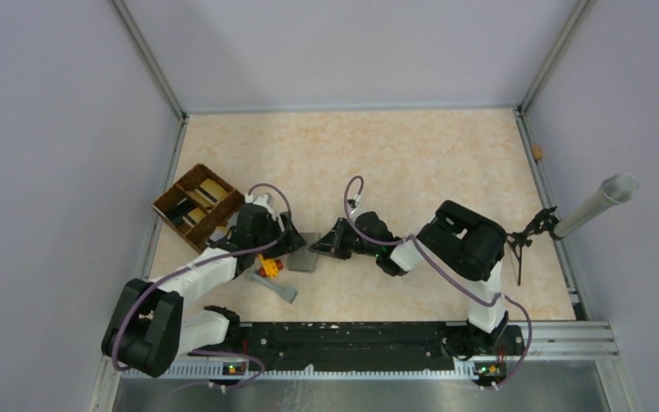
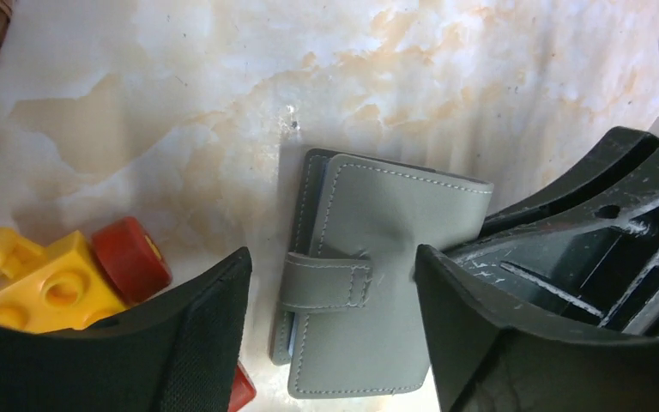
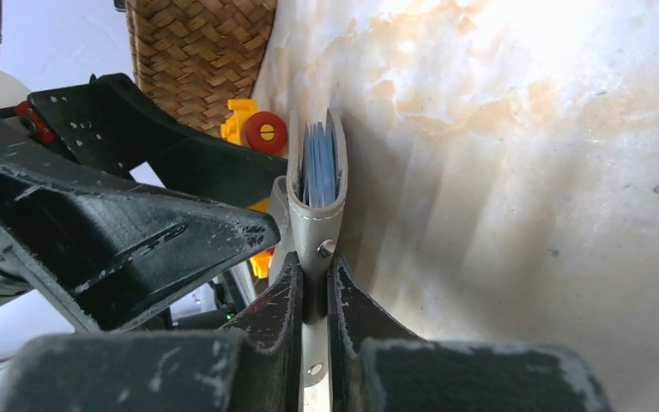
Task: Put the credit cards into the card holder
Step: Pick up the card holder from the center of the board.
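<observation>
- Right gripper (image 3: 316, 266): jaws drawn nearly together, clamped on the edge of the card holder (image 3: 317, 215), just below its metal snap stud; the fingers press on both faces of that grey edge
- The card holder is folded closed; from the right wrist it shows end-on, with blue-grey pockets packed between the two covers; from the left wrist its grey stitched cover and strap tab face the camera
- Left gripper (image 2: 330, 257): jaws well apart, one finger on each side of the holder; nothing is held, and whether either finger touches the cover cannot be told
- The holder sits between the two grippers, over the marbled table (image 2: 180, 103); whether it rests on it cannot be told
- A yellow toy brick (image 2: 47, 287) with a red wheel lies just beside the left gripper's outer finger
- The brown woven tray (image 1: 197, 206) stands farther out behind the left arm; tan and dark flat pieces lie in its compartments, too small to identify
</observation>
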Tool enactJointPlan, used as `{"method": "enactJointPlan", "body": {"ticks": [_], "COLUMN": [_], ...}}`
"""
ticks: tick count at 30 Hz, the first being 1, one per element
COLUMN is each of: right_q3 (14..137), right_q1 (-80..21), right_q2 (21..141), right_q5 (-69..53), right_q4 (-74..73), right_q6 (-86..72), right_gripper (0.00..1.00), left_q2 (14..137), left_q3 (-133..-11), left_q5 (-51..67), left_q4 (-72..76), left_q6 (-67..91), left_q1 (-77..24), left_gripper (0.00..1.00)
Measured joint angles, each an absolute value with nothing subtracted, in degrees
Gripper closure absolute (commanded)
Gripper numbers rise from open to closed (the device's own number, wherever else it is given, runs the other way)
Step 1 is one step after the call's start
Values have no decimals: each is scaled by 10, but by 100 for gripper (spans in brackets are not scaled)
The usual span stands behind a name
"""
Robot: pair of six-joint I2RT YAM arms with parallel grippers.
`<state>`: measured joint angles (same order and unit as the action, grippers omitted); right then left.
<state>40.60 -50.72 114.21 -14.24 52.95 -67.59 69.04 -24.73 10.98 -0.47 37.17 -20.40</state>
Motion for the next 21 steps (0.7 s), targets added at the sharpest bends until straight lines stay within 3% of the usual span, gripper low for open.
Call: {"method": "enactJointPlan", "body": {"ticks": [4, 11, 21], "right_q3": [400, 390, 478], "right_q1": [-504, -481, -466], "right_q2": [1086, 931, 798], "right_q5": [-127, -81, 11], "right_q4": [472, 317, 0], "right_q6": [-648, -585, -524], "right_gripper": [100, 100, 100], "left_q2": [644, 572, 559], "left_q3": [-258, -339, -364], "left_q5": [98, 86, -1], "left_q4": [-36, -46, -3], "left_q6": [360, 293, 173], "left_q1": [-205, -221, -437], "left_gripper": [12, 11, 9]}}
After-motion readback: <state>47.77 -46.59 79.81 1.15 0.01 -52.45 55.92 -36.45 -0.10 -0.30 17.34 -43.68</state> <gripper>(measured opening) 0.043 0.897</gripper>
